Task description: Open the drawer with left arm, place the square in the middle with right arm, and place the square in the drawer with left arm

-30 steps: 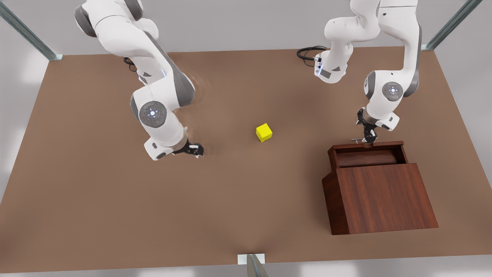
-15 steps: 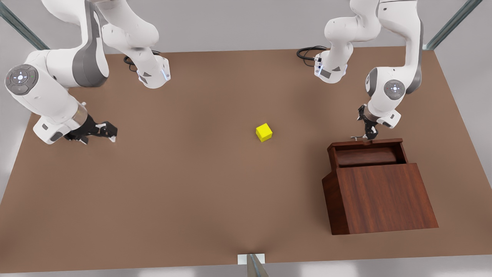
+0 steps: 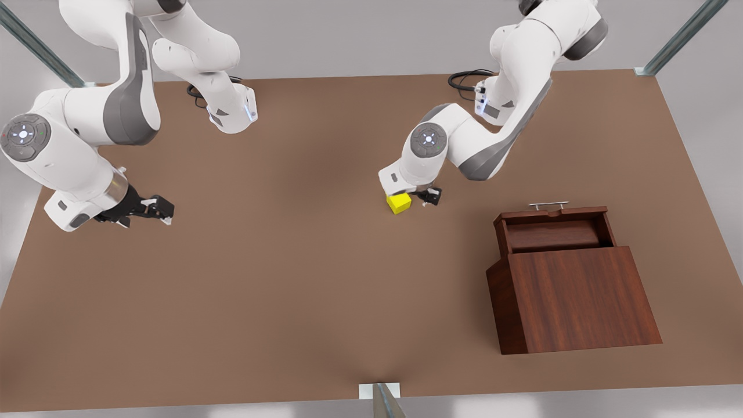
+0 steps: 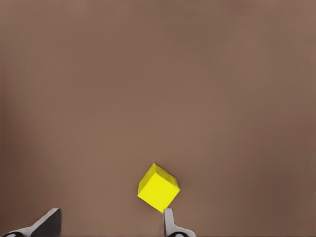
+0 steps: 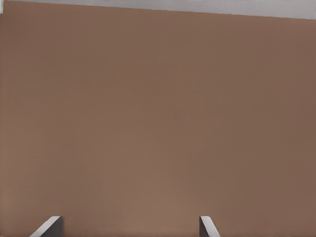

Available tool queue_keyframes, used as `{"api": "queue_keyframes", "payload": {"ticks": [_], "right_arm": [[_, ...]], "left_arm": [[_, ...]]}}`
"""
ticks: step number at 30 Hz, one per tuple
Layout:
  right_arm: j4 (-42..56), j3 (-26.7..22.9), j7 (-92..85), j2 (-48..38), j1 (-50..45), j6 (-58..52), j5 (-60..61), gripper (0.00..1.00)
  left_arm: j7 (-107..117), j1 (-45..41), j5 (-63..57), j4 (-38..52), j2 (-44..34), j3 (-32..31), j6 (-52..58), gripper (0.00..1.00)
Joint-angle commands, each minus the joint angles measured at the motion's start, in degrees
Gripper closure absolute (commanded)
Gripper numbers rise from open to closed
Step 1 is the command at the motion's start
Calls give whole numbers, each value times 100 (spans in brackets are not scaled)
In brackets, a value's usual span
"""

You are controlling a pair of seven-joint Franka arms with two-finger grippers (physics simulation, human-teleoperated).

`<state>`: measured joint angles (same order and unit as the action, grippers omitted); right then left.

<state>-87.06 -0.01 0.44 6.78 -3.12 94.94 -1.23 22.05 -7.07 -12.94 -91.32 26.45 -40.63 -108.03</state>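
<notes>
The yellow cube (image 3: 399, 202) sits corner-on beside the wide-spread left gripper (image 3: 430, 197); the right gripper (image 3: 163, 209) waits, fingers also wide.

A bright yellow was shown by the square (image 3: 399, 202), against the plain matte brown of the tabletop (image 3: 302, 278). The drawer (image 3: 551, 229) and its cabinet (image 3: 574, 299) were rendered in dark reddish-brown wood grain, the handle (image 3: 548, 204) in silver. Both arms were coloured white and grey, with black grippers
</notes>
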Motion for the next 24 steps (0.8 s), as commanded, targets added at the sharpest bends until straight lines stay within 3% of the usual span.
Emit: {"api": "queue_keyframes", "payload": {"ticks": [1,2,7,12,24], "right_arm": [[-13,10,0,-1,-13,7,0,0],[-13,19,0,-27,-22,16,9,0],[-21,36,0,-1,-22,25,9,0],[-57,36,-9,8,-22,25,9,0],[-48,36,-9,25,-13,33,9,0]], "left_arm": [[28,-119,-191,-332,-26,169,-471,0],[-33,-391,-183,-860,-79,407,-1211,0],[-2037,-875,-183,-2021,-237,732,-2258,0],[-2459,-875,-165,-2425,-166,1013,-2582,0],[-2459,-981,-174,-2672,185,1049,-3137,0]]}}
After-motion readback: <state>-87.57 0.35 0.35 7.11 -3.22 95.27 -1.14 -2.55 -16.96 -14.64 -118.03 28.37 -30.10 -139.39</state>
